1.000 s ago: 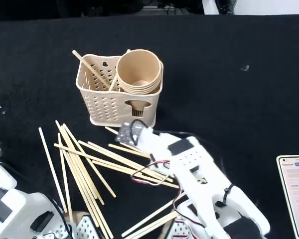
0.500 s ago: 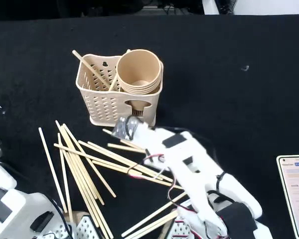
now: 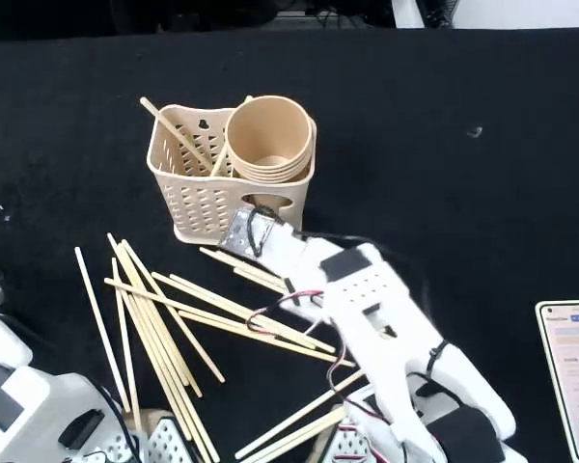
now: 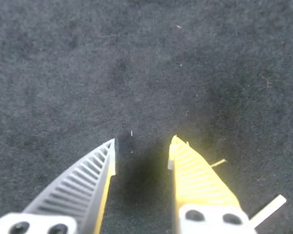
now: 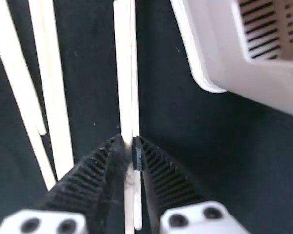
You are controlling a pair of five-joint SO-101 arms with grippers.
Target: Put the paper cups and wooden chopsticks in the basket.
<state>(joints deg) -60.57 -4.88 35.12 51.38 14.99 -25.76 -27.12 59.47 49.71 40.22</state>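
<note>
A beige slotted basket (image 3: 205,193) stands on the black cloth with stacked paper cups (image 3: 269,138) in one compartment and a few wooden chopsticks (image 3: 177,127) leaning in the other. Many loose chopsticks (image 3: 164,323) lie scattered in front of it. My right gripper (image 3: 244,234) sits right at the basket's front wall, shut on a pair of chopsticks (image 5: 126,73) that run lengthwise out between its fingers, beside the basket's lower corner (image 5: 224,58). My left gripper (image 4: 141,144) hangs open over bare cloth, with a chopstick end (image 4: 267,210) at its side.
The left arm's white body (image 3: 39,415) fills the near left corner. A phone (image 3: 571,376) lies at the right edge. More chopsticks (image 3: 299,420) lie under the right arm. Bare cloth spreads behind and to the right of the basket.
The right arm has shut its gripper on the chopsticks at the basket's front wall, hardly moving from its place. The left arm has not moved.
</note>
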